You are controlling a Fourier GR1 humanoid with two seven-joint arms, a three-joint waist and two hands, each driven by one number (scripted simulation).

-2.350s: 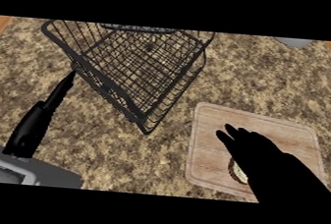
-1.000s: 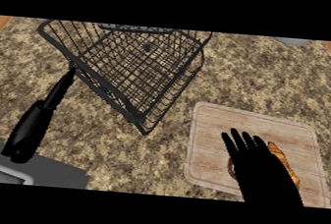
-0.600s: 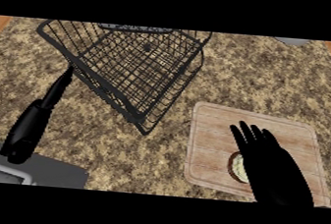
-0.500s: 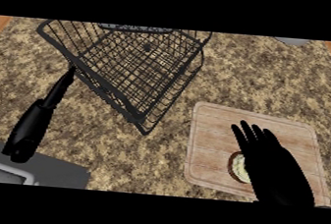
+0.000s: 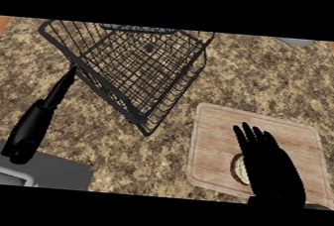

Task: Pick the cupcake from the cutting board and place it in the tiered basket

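The robot's black left hand was at the far left, well apart from the right hand's fingers, its wrist beside the robot's grey left arm at the lower left corner. The black wire tiered basket (image 5: 133, 70) sat on the speckled tabletop (image 5: 275, 79), up and to the left of the fingers and clear of them. The wooden cutting board (image 5: 219, 139) lay on the tabletop directly beneath the right hand (image 5: 272, 168). The fingers (image 5: 250, 139) were straight and slightly spread, pointing away from the robot, and were curled round nothing. The cupcake (image 5: 239, 169) stood on the cutting board, mostly covered by the hand; only its left edge showed, just below and left of the fingers. Contact between hand and cupcake could not be determined.
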